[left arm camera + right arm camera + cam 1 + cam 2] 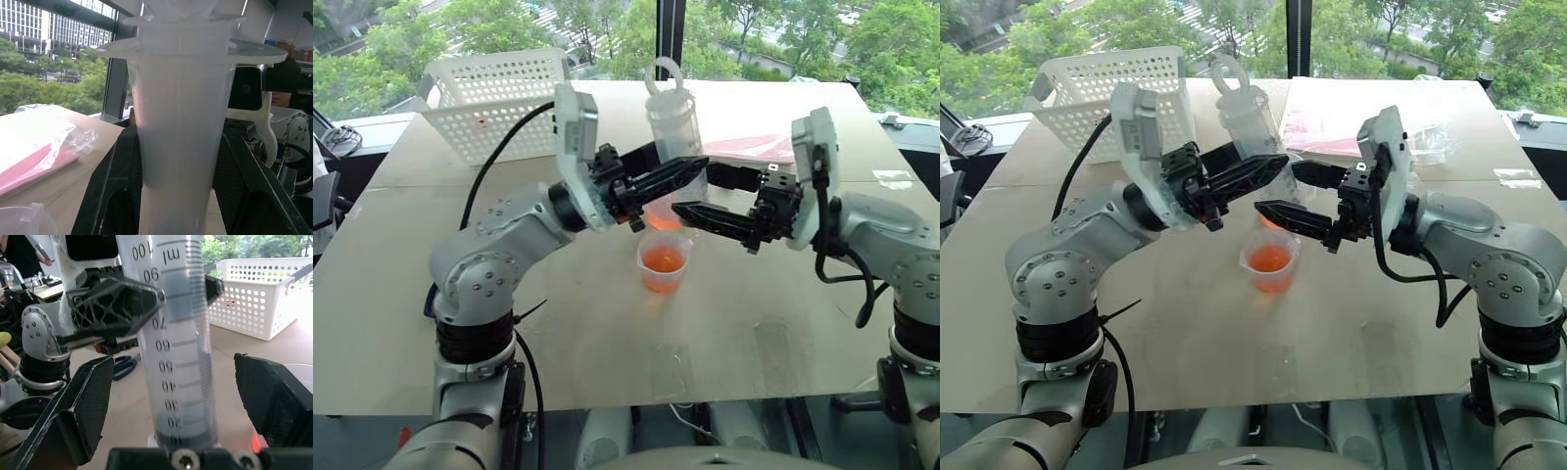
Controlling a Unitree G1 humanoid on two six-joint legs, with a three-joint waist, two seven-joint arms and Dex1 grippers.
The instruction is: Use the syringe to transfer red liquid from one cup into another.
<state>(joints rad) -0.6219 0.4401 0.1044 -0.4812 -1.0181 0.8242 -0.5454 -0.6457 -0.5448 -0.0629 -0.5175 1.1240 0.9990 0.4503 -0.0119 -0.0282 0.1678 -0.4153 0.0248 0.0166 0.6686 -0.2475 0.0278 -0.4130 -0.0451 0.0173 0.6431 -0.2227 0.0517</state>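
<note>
Wide tan table point(607, 343) spread across nearly the whole head view, with its near edge low in the frame and its far edge against the windows at the top. Open, bare surface lay across the lower half and down the left side; more room showed at lower right.

White perforated basket point(494, 103) sat at upper left, close to the far edge. Pink-and-clear plastic packet point(759, 147) lay at upper right, well apart from the basket.

Both arms came in from the lower corners, bent at the elbow, and met at centre frame above the table. Left gripper point(680, 174) pointed toward the right side of the frame, slightly raised, clamped tight around the barrel of the syringe point(674, 117). Held upright with a slight tilt, the syringe had its ringed plunger end at upper centre and its printed scale readable in the right wrist view.

Right gripper point(705, 196) pointed toward the left side of the frame, roughly level, fingers spread wide on either side of the syringe barrel, gripping nothing.

Spouted beaker point(663, 214), red liquid inside, stood mostly hidden behind the grippers. Small clear cup point(664, 261), also holding red liquid, stood just below them at centre, beside the beaker; contact between the two could not be told.

Blue-handled scissors point(122, 366) lay on the table, glimpsed in the right wrist view.
</note>
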